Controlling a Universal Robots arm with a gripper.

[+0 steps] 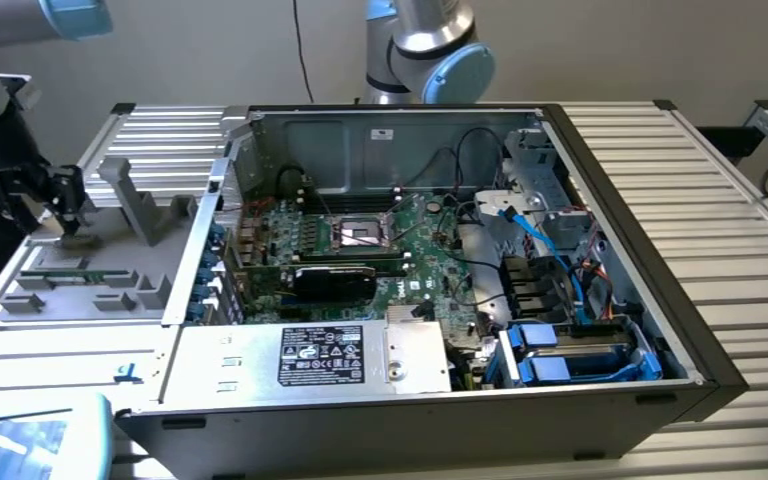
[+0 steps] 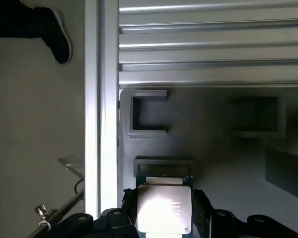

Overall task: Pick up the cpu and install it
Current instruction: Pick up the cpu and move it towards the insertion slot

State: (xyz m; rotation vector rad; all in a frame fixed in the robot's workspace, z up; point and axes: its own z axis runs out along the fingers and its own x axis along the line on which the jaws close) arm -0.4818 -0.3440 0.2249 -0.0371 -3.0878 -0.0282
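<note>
Clamping the cpu (image 2: 164,209) by two opposite edges, the pincer (image 1: 75,228) holds it level over the grey holder (image 1: 80,285), likely sparing its contacts.

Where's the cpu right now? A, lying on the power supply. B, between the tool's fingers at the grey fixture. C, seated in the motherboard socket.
B: the wrist view shows the cpu flanked on both sides by the fingers of the tool, at the grey fixture.
</note>
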